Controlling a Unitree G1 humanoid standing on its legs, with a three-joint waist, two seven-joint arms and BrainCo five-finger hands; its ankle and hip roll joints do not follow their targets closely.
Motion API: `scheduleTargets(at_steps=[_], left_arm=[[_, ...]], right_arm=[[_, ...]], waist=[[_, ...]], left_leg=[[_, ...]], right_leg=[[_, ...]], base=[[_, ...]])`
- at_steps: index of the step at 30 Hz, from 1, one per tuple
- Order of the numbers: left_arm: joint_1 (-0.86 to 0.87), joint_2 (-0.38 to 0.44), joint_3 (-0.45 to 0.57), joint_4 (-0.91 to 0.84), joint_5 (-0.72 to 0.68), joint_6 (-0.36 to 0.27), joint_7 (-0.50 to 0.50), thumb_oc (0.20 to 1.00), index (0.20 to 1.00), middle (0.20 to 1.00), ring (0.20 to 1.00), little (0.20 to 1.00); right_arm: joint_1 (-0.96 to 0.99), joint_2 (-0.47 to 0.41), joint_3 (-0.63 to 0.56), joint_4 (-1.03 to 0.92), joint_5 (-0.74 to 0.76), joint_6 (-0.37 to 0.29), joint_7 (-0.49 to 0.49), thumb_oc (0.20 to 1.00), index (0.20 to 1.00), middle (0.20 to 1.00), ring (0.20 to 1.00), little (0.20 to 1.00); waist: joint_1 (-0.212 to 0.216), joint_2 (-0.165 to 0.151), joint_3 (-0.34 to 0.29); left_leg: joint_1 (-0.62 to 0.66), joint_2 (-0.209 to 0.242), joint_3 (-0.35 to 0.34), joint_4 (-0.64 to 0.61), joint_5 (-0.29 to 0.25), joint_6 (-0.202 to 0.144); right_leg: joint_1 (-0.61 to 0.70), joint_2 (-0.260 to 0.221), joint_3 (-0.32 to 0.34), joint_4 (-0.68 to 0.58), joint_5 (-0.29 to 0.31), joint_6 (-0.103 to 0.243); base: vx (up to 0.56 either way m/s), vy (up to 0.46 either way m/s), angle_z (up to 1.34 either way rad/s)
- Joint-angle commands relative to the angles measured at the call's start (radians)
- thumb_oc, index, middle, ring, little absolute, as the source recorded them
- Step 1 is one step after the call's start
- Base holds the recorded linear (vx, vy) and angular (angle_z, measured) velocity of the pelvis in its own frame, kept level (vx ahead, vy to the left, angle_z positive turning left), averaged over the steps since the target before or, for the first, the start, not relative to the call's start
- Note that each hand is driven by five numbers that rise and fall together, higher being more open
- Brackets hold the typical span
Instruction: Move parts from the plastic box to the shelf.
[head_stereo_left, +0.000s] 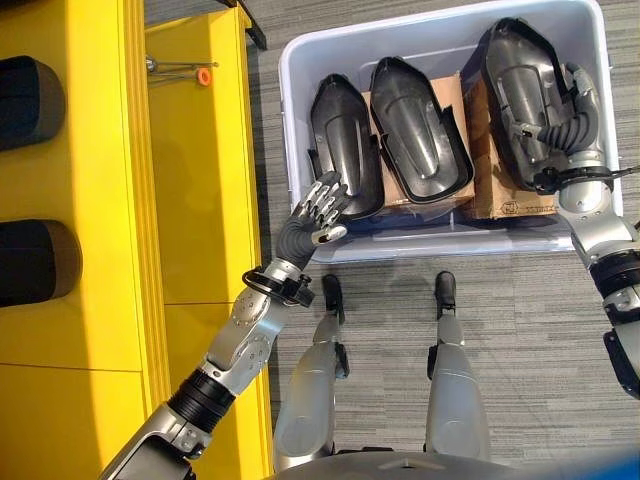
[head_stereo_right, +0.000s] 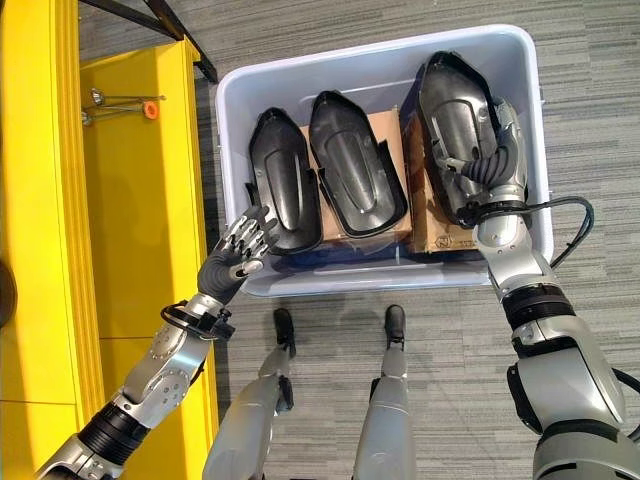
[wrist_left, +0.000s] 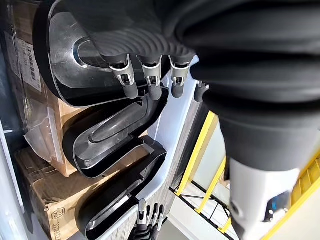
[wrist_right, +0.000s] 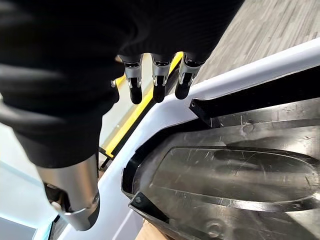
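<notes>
A pale plastic box on the floor holds three black moulded parts lying side by side on cardboard: a left part, a middle part and a larger right part. My left hand hovers at the box's near left corner, its open, relaxed fingers by the near end of the left part. My right hand lies along the right edge of the right part, with straight fingers staying within the box rim. The yellow shelf stands to the left.
Two dark parts lie on the shelf's far left side. A thin metal tool with an orange tip rests on the shelf near the box. Cardboard boxes sit under the parts. Grey carpet surrounds the box.
</notes>
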Motion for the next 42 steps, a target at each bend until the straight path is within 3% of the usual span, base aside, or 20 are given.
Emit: scheduleTargets(at_steps=[1,14,28,42], left_arm=[[-0.002,0.009,-0.011,-0.097,0.001,-0.056,-0.009,1.0,1.0,1.0,1.0,1.0],[-0.005,0.013,-0.023,-0.096,-0.005,-0.059,-0.01,1.0,1.0,1.0,1.0,1.0],[-0.001,0.019,-0.031,-0.115,-0.009,-0.061,-0.005,1.0,1.0,1.0,1.0,1.0],[-0.006,0.017,-0.014,-0.114,-0.013,-0.069,0.004,1.0,1.0,1.0,1.0,1.0]], right_arm=[[-0.086,-0.041,0.043,0.022,0.039,-0.038,-0.025,1.0,1.0,1.0,1.0,1.0],[-0.083,-0.051,0.037,0.113,0.069,-0.034,-0.029,1.0,1.0,1.0,1.0,1.0],[-0.098,0.007,0.107,0.193,0.063,-0.02,0.008,1.0,1.0,1.0,1.0,1.0],[0.021,0.053,0.087,-0.01,0.015,-0.037,0.017,1.0,1.0,1.0,1.0,1.0]], waist=[[0.015,-0.005,-0.037],[0.012,0.003,-0.033],[0.021,0.012,-0.024],[0.013,-0.004,-0.027]], left_leg=[[-0.002,0.109,-0.061,0.093,-0.042,-0.089],[-0.02,0.109,-0.057,0.093,-0.039,-0.092],[-0.056,0.101,-0.072,0.105,-0.038,-0.089],[-0.073,0.097,-0.088,0.121,-0.048,-0.085]], right_leg=[[-0.165,-0.039,0.038,0.216,0.003,0.015],[-0.194,-0.034,0.04,0.225,0.004,0.015],[-0.223,-0.033,0.037,0.24,0.001,0.008],[-0.224,-0.032,0.031,0.245,-0.004,0.004]], base=[[-0.01,0.0,0.04],[0.0,-0.001,-0.03],[0.0,0.0,0.0],[0.0,0.0,0.0]])
